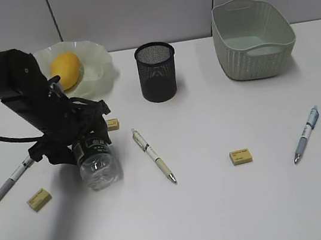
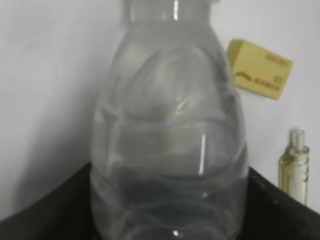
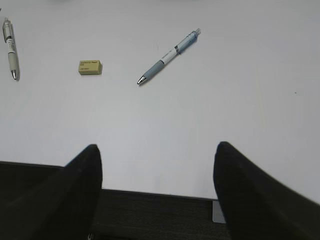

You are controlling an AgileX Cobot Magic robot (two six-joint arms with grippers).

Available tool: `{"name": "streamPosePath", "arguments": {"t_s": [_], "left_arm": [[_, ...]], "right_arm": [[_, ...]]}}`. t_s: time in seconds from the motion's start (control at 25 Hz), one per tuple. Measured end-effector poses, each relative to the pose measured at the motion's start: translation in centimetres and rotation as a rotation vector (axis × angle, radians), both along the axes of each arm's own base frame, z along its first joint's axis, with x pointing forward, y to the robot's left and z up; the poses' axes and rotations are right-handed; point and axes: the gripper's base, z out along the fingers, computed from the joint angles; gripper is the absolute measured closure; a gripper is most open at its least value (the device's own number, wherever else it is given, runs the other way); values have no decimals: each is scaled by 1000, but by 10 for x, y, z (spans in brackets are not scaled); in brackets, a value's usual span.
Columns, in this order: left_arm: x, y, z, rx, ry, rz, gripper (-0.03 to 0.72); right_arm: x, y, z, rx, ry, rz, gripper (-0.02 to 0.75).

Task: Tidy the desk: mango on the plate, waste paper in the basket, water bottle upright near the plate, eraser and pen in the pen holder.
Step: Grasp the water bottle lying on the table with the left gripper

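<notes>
The water bottle [image 1: 99, 165] lies on its side on the desk [image 1: 222, 207], its clear base towards the front. My left gripper [image 1: 85, 140] is closing on it; in the left wrist view the bottle [image 2: 165, 100] fills the frame between the black jaws [image 2: 170, 175]. The mango [image 1: 65, 71] sits on the plate [image 1: 99, 63] at the back left. The pen holder [image 1: 156, 72] stands at the back centre and the basket [image 1: 251, 37] at the back right. My right gripper [image 3: 157, 150] is open and empty over the desk's front edge. No waste paper is in view.
Three pens lie on the desk: one at the left [image 1: 9, 182], one in the middle [image 1: 154, 156], a blue one at the right [image 1: 306, 133] [image 3: 169, 56]. Three yellow erasers lie at the front left [image 1: 39, 199], by the bottle [image 1: 113, 124] [image 2: 260, 69], and at centre right [image 1: 240, 156] [image 3: 90, 67].
</notes>
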Motion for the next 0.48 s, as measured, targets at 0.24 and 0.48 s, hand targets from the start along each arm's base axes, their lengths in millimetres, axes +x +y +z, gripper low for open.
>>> {"name": "streamPosePath", "arguments": {"t_s": [0.24, 0.48], "left_arm": [[1, 0, 0, -2, -7, 1, 200], [-7, 2, 7, 22, 41, -33, 200]], "right_arm": [[0, 0, 0, 0, 0, 0, 188], [0, 0, 0, 0, 0, 0, 188]]}}
